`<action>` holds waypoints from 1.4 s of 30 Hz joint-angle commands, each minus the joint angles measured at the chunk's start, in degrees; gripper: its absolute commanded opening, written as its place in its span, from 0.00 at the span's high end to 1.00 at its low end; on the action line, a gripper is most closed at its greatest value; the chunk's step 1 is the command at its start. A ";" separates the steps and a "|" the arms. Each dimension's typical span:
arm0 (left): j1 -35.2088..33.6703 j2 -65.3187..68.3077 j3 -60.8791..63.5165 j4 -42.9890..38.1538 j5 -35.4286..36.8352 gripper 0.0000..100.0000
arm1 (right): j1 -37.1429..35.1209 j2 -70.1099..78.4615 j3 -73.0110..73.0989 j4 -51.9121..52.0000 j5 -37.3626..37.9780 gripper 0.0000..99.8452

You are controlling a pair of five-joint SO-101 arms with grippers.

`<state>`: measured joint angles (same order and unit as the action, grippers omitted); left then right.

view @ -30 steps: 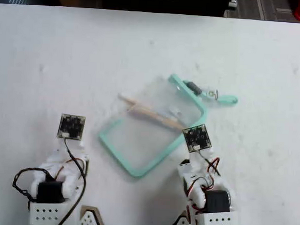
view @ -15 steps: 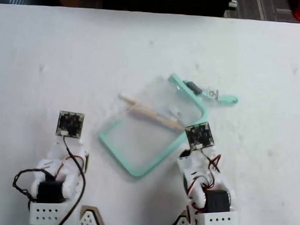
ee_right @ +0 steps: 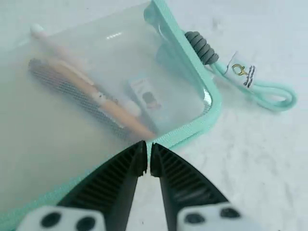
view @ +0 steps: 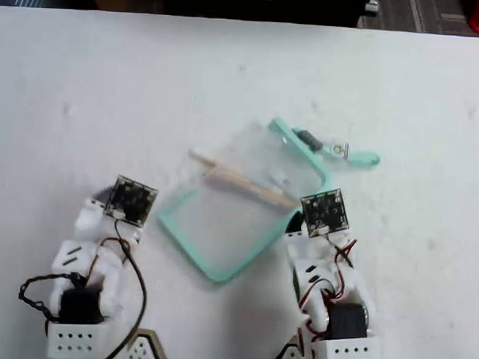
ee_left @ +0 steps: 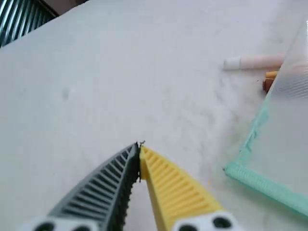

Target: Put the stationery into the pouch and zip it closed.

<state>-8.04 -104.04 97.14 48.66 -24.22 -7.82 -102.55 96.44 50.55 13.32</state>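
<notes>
A clear pouch with mint-green edging lies flat mid-table. Inside it sit an orange pen, a dark mesh-patterned pen and a small eraser-like piece. A pale pink pen pokes out of the pouch's open edge. The grey zipper pull and mint strap lie at the pouch's far right corner. My left gripper is shut over bare table left of the pouch. My right gripper is shut, its tips at the pouch's near right edge.
The white table stretches wide around the pouch. Its far edge meets a dark background. Both arm bases stand at the near edge.
The left arm has swung toward the pouch and forward. The right arm has edged slightly farther along the pouch's right side. The pouch and pens have not moved.
</notes>
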 commanded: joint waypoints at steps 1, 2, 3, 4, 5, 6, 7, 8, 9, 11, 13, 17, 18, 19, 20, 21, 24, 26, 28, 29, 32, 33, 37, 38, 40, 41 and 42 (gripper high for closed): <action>0.31 -0.48 -0.26 -2.11 -3.96 0.98 | -0.40 -0.57 0.44 -4.26 0.00 0.98; 0.31 -0.48 -0.35 -2.55 -4.48 0.98 | -0.66 -0.57 0.44 -5.32 0.00 0.98; 0.75 -0.48 -0.35 -3.52 -4.31 0.98 | -1.45 -0.57 0.44 -6.11 0.00 0.98; 0.84 -0.48 -0.35 -4.48 -3.25 0.98 | -2.24 -0.57 0.44 -6.46 0.09 0.98; 0.84 -0.48 -0.35 -5.54 -1.41 0.98 | -2.86 -0.57 0.44 -6.64 0.09 0.98; 0.75 -0.48 -0.35 -6.33 0.53 0.98 | -3.47 -0.57 0.44 -6.64 0.09 0.98; 0.75 -0.48 -0.70 -6.51 1.93 0.98 | -4.18 -0.57 0.44 -6.64 0.09 0.98; 0.84 -0.48 -1.41 -5.98 2.99 0.98 | -4.70 -0.57 0.44 -6.64 0.09 0.98; 0.84 -0.48 -2.46 -5.19 3.25 0.97 | -4.88 -0.57 0.44 -6.64 0.09 0.98; 1.01 -0.48 -4.48 -4.22 3.43 0.93 | -4.97 -0.57 0.44 -6.29 0.09 0.98; 3.38 -0.48 -6.33 -5.19 3.16 0.90 | -4.70 -0.22 0.44 -6.20 0.09 0.98; 10.77 -0.48 -10.90 -6.59 3.52 0.97 | -4.62 -0.48 0.44 -3.74 0.09 0.98; 12.79 -0.31 -12.22 -6.86 3.60 0.98 | -4.62 -0.48 0.44 -2.86 0.09 0.98; 14.55 -0.13 -13.45 -7.21 4.04 0.98 | -4.62 -0.48 0.44 -2.07 0.09 0.98; 16.04 -0.13 -14.59 -7.30 5.36 0.97 | -4.62 -0.48 0.44 -1.71 0.09 0.98; 17.19 -0.13 -15.82 -7.30 7.21 0.96 | -4.62 -0.48 0.44 -1.71 0.09 0.98; 18.77 -0.13 -18.37 -7.38 9.76 0.96 | -4.53 -0.48 0.44 -1.71 0.09 0.98; 18.95 -0.13 -18.73 -7.65 10.02 0.96 | -4.53 -0.48 0.44 -1.71 0.09 0.98; 18.95 -0.04 -18.46 -8.88 9.93 0.96 | -4.53 -0.48 0.44 -1.71 0.09 0.98; 18.95 0.40 -18.64 -8.97 10.02 0.96 | -4.53 -0.48 0.44 -1.71 0.09 0.98; 18.95 5.93 -20.92 -9.76 10.37 0.96 | -4.53 -0.31 0.44 -0.31 0.09 0.98; 18.95 9.19 -22.24 -10.02 10.46 0.96 | -4.79 -0.48 0.44 0.84 0.00 0.98; 19.03 26.33 -29.01 -13.10 15.38 0.96 | -5.14 -0.48 0.44 1.54 0.00 0.98; 19.03 30.81 -30.95 -13.36 16.09 0.96 | -5.14 -0.48 0.44 1.54 0.00 0.98; 18.86 38.90 -34.46 -13.36 16.70 0.96 | -5.05 -0.48 0.44 1.80 0.00 0.98; 18.77 42.77 -35.96 -13.36 16.70 0.96 | -5.05 -0.40 0.44 1.89 0.00 0.98; 18.68 46.20 -37.19 -13.36 16.70 0.96 | -4.88 -0.13 0.44 1.89 0.00 0.98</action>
<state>10.07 -73.71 67.87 36.97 -8.75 -12.31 -102.55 96.44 52.04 13.32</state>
